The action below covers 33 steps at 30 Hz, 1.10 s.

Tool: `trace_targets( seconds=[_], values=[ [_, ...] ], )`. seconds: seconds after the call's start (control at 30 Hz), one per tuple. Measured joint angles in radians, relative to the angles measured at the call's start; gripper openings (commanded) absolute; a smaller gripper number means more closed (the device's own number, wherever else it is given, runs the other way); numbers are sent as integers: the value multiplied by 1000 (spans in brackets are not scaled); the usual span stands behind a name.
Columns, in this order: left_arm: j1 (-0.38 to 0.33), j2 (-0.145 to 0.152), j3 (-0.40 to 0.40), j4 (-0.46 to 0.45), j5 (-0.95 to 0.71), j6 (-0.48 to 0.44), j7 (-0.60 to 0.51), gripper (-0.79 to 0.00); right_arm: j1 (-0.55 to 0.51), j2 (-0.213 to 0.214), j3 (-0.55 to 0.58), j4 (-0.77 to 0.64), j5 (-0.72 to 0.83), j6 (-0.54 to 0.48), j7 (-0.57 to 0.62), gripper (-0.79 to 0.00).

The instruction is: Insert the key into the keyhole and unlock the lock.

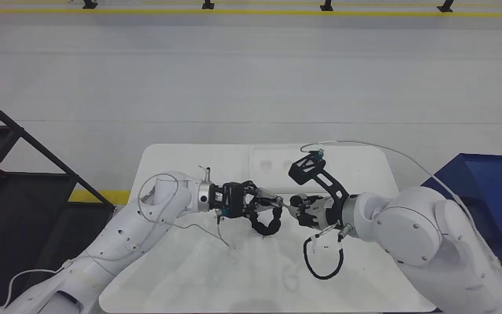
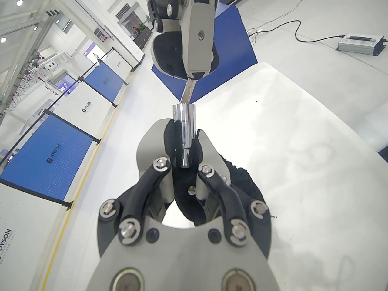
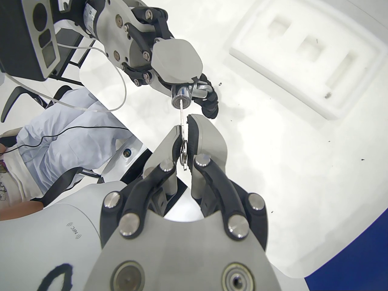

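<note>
Over the white desk [image 1: 259, 275], apart from the foam tray [image 3: 254, 22]: left end effector [image 2: 183, 128] clamped on the chrome lock [image 2: 184, 116], barrel face turned toward the other arm. Right end effector [image 3: 184, 131] pinched tight on the bow of the key [image 3: 182, 115], blade tip at or barely inside the keyhole [image 3: 181, 102]; hard to tell which. Best done by lining blade and barrel on one axis, pushing straight and gently, bracing the lock against the push, and turning only once fully seated.
</note>
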Motion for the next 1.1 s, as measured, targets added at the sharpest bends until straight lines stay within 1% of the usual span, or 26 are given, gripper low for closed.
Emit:
trace_targets(
  seconds=[0.4,1.03,1.07,1.1],
  values=[
    [1,-1,4,-12,39,-20,2,-785,7,0,-8,18,5,-3,-11,-785],
    [-2,-10,5,-8,20,-49,31,-785,28,-8,-43,45,29,-16,-43,-785],
    [-2,-10,5,-6,19,-51,32,-785,29,-8,-44,48,31,-16,-45,-757],
    [-2,-11,5,-3,16,-54,34,-785,31,-9,-44,51,34,-15,-49,-505]
  ],
)
